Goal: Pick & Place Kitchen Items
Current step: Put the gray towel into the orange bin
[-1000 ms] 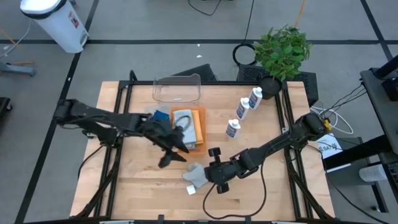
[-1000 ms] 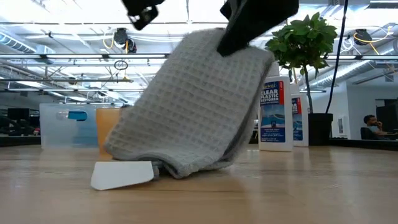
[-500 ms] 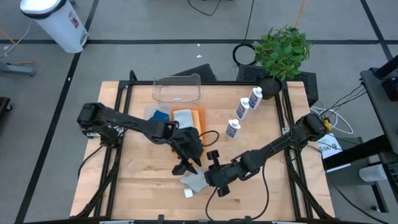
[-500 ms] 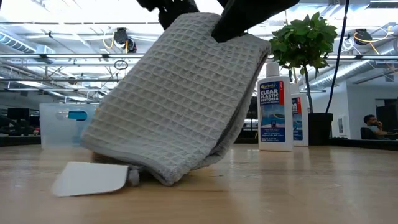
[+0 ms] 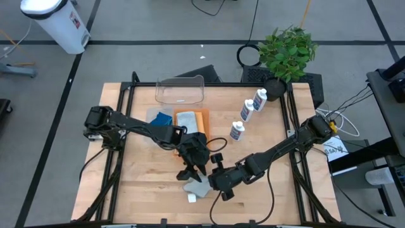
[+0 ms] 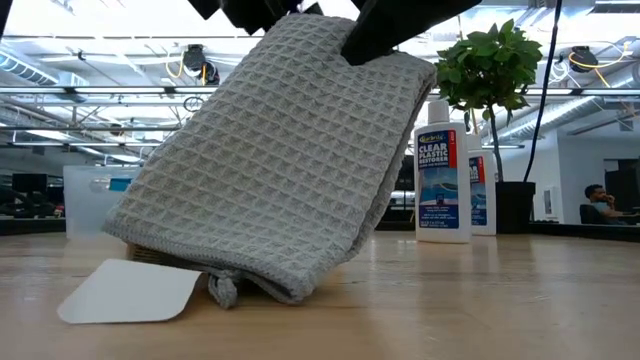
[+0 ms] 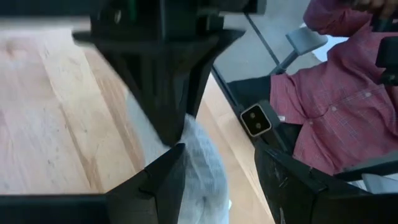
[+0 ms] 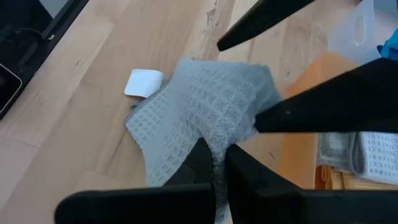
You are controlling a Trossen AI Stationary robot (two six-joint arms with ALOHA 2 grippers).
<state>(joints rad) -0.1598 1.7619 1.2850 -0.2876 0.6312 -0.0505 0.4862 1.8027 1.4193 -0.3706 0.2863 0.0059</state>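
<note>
L gripper (image 5: 197, 166) now closing in w/ jaws open beside grey cloth (image 6: 270, 150); R gripper (image 8: 214, 163) pinching it—handover coming.

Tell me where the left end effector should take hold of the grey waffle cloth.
Grip the grey waffle cloth at its raised upper edge, beside the right end effector already pinching it. Come from above: the cloth hangs draped with only its lower hem on the table, so the top fold is the free part.
</note>
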